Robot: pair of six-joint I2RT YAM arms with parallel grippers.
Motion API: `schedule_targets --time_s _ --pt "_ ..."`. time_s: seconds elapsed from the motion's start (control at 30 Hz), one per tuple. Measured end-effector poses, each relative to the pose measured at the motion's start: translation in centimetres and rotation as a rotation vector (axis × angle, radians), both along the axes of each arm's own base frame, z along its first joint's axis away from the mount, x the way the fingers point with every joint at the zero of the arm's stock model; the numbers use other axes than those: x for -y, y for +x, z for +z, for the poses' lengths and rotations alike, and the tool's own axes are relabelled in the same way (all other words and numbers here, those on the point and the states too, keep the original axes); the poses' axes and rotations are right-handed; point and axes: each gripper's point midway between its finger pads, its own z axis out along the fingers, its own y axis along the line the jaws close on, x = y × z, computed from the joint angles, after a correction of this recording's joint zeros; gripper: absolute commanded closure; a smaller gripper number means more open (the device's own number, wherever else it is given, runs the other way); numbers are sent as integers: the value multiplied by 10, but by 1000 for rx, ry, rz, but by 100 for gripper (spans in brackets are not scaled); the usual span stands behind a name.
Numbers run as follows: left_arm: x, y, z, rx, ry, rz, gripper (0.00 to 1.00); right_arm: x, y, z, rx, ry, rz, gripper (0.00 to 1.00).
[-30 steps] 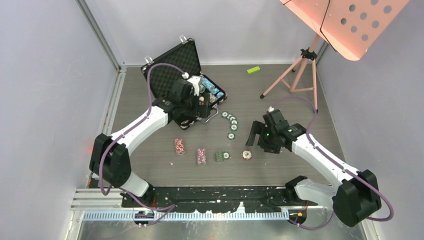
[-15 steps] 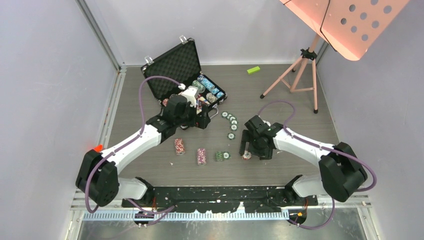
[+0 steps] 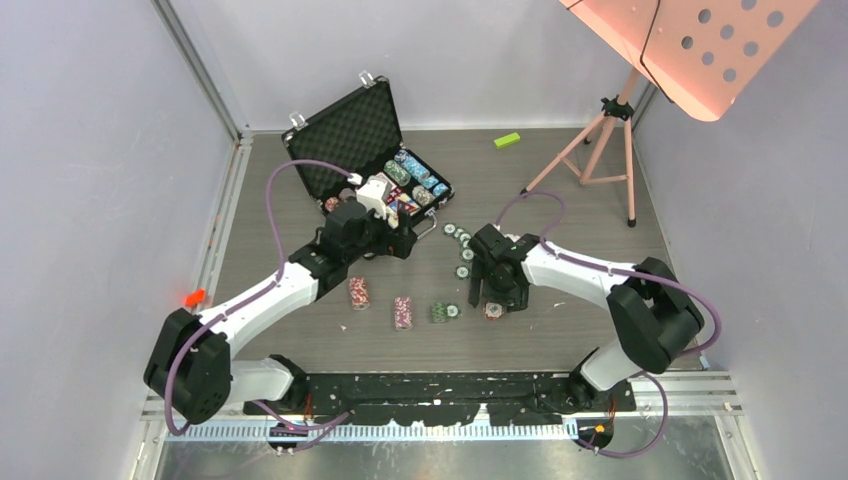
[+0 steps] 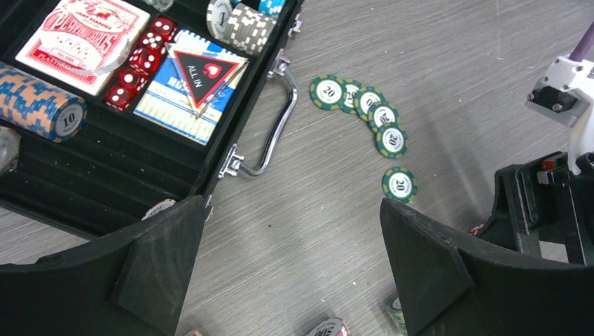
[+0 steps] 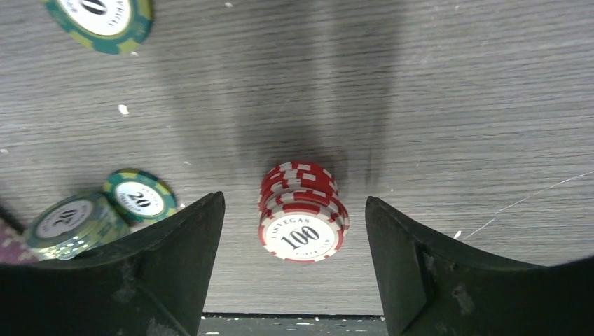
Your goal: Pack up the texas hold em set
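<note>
- Black foam lines the open briefcase (image 3: 345, 130), whose lid stands up at the back left of the grey wood-grain table (image 3: 560, 200). All positions below are given from this case.
- Inside the case, the left wrist view shows a red-backed card deck (image 4: 80, 35) with red dice (image 4: 136, 59) just to its right. Next comes a blue-and-white pack (image 4: 168, 105) with a triangular "ALL IN" marker (image 4: 206, 70) lying on it. A blue-and-orange chip roll (image 4: 42, 105) lies in a groove on the near side.
- Left gripper (image 4: 293, 210) hangs over the table at the case's front edge, beside the silver handle (image 4: 270, 133). Its jaws are spread wide with nothing between them.
- In front of the case stands a maroon chip stack (image 3: 358, 292). A second maroon stack (image 3: 403, 311) and a green chip stack (image 3: 440, 313) follow to the right.
- An arc of green "20" chips (image 4: 364, 112) lies flat just right of the handle.
- Right gripper (image 5: 293, 203) is low over the table, front-right of the case. Its jaws are parted on either side of a red-and-white "100" chip stack (image 5: 302, 213), with a gap on each side.
- A small green block (image 3: 507, 140) lies right of the case near the back wall, with a pink tripod stand (image 3: 600, 140) farther right.
</note>
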Motion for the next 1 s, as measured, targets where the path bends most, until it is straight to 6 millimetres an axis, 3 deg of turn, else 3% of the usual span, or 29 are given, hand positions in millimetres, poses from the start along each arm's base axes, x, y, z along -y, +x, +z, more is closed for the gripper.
schedule_targets --time_s 0.33,0.6,0.77,0.97,1.0 --pt "-12 0 -2 36 16 43 0 8 -14 -13 -69 -70 14 32" --pt "-13 2 1 50 15 49 0 4 -12 -14 -78 -105 48 38" --pt "-13 2 3 56 13 53 0 -1 -11 -14 -86 -105 59 51" --pt "-14 2 5 61 11 54 0 -3 -11 -15 -87 -94 61 51" --pt "-14 1 5 61 11 55 0 -3 -11 -15 -85 -93 61 55"
